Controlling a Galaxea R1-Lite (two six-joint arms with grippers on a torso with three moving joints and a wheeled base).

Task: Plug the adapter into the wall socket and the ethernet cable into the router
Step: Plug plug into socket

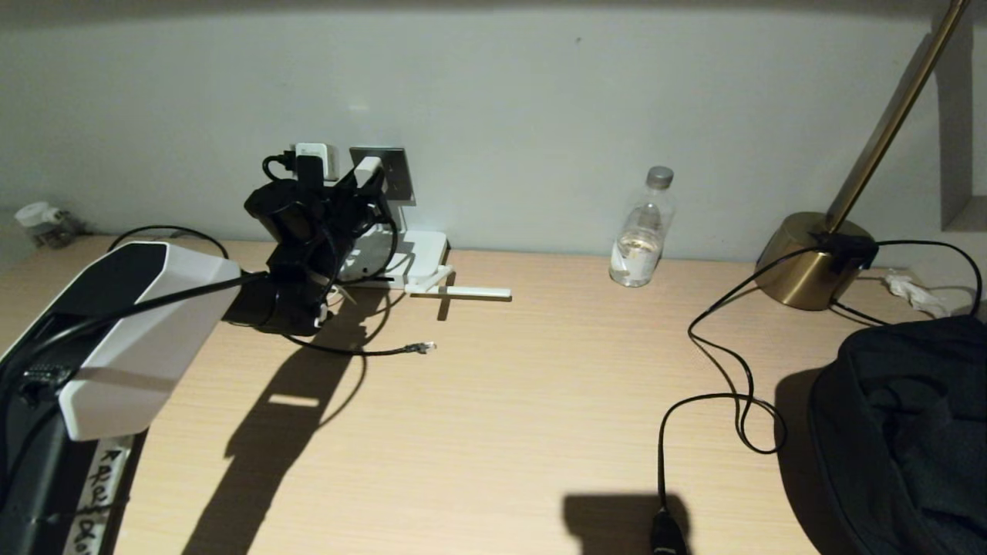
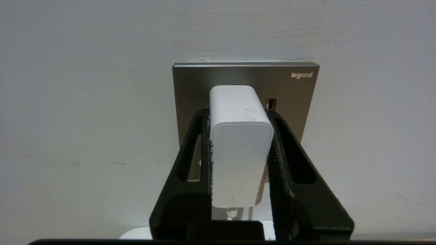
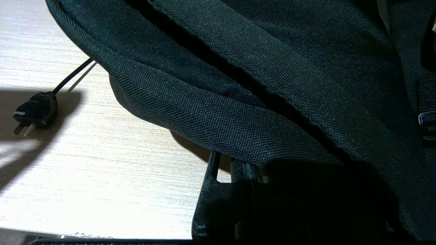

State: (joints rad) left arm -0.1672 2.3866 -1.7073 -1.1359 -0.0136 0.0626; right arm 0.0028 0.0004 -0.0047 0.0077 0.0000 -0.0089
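The adapter (image 2: pixel 240 143) sits against the wall socket (image 2: pixel 293 102), its far end meeting the grey plate; whether the pins are fully seated cannot be confirmed, since the adapter body covers the joint. The left gripper (image 2: pixel 240 170) is clamped on the adapter, one finger pressed flat on each long side, so release has not taken place. Judged status: the first half of the task is at or near completion, pending a final push and letting go. The second half is not started: the ethernet cable (image 1: pixel 362 351) lies loose on the desk (image 1: pixel 501 432), its clear connector resting on the bare wood, well apart from the router (image 1: pixel 420 258), which lies flat at the foot of the wall just below the socket with one antenna stretched out along the desk. The left arm (image 1: pixel 116 331) reaches forward and up from the near left corner, wrist raised to socket height and the fingers pointing at the wall. The right gripper (image 3: pixel 231 190) is parked low at the near right, tucked under a black bag (image 3: pixel 255 85) that hides its fingertips. Beside the bag the unplugged lamp cord (image 1: pixel 717 385) trails across the desk.
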